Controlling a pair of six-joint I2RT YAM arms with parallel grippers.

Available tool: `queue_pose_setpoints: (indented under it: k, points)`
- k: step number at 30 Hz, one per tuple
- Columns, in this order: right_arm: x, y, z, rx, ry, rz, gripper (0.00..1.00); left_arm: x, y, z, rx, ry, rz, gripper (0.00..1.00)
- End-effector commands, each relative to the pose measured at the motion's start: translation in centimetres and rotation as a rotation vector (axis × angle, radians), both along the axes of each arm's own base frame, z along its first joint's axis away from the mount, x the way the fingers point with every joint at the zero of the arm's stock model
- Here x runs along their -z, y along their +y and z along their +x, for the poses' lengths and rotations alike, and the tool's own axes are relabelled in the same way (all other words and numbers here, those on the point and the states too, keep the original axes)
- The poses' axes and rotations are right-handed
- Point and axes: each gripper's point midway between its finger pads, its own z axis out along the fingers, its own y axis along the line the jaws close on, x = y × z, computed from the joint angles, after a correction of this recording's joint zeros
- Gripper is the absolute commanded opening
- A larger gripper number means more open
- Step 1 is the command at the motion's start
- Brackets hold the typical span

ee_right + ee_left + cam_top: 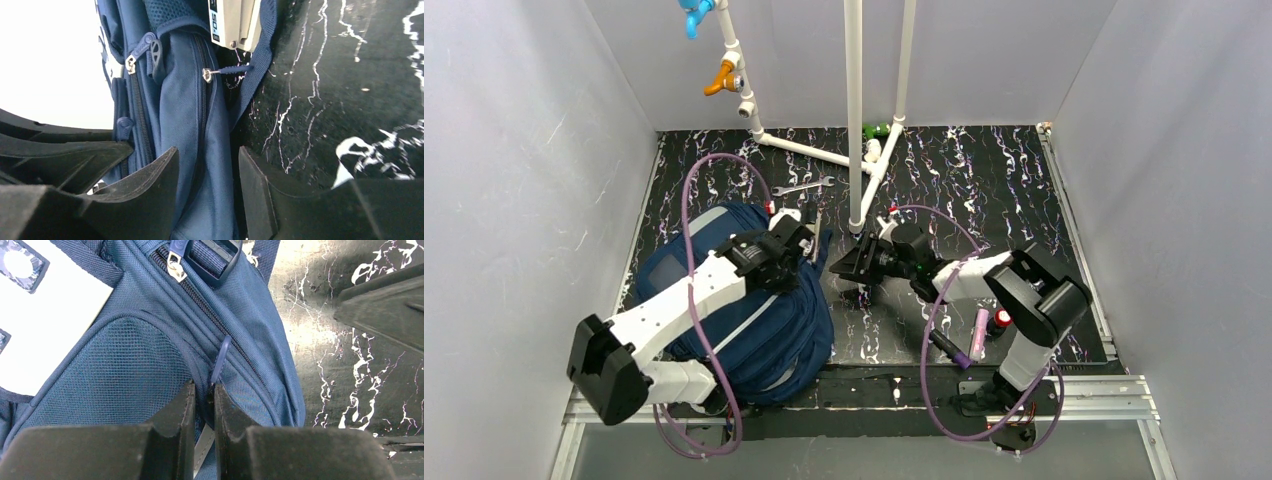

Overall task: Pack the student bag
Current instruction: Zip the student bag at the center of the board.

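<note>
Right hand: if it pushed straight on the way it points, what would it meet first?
Probably the bag: its side fabric lies directly ahead of the open right hand, partly between the fingers. Whether they touch it is unclear.

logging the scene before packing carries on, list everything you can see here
student bag: one, navy blue, left of the table, under the left arm
zip pulls: several, blue, on the bag's front
wrench: one, silver, behind the bag
pipe frame: one, white, back of the table
valve handles: two, blue and orange, on the pipe, top left
green item: one, by the pipes, too small to identify
pink tube: one, front right
red-capped item: one, beside the pink tube
table: one, black with white marbling
cables: two, purple, one along each arm
left hand: one, black, pinching a zip pull
right hand: one, black, open at the bag's right edge
</note>
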Motion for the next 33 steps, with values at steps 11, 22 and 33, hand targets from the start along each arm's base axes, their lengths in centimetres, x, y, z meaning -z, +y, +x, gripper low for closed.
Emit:
queue_pose_setpoints:
  k: [11,22,33]
  points:
    - [-2.4,6.0,1.3,0.045,0.108,0.177,0.67,-4.8,6.6,-5.1,-0.006,-0.099,-0.023,0.0]
    - [-0.3,7.3,1.6,-0.013,0.049,0.066,0.69,-4.3,1.6,-6.3,0.144,0.043,-0.198,0.0]
    - [-3.3,5.4,-4.9,-0.103,0.037,0.202,0.33,-13.6,-8.3,0.4,0.156,-0.085,-0.54,0.0]
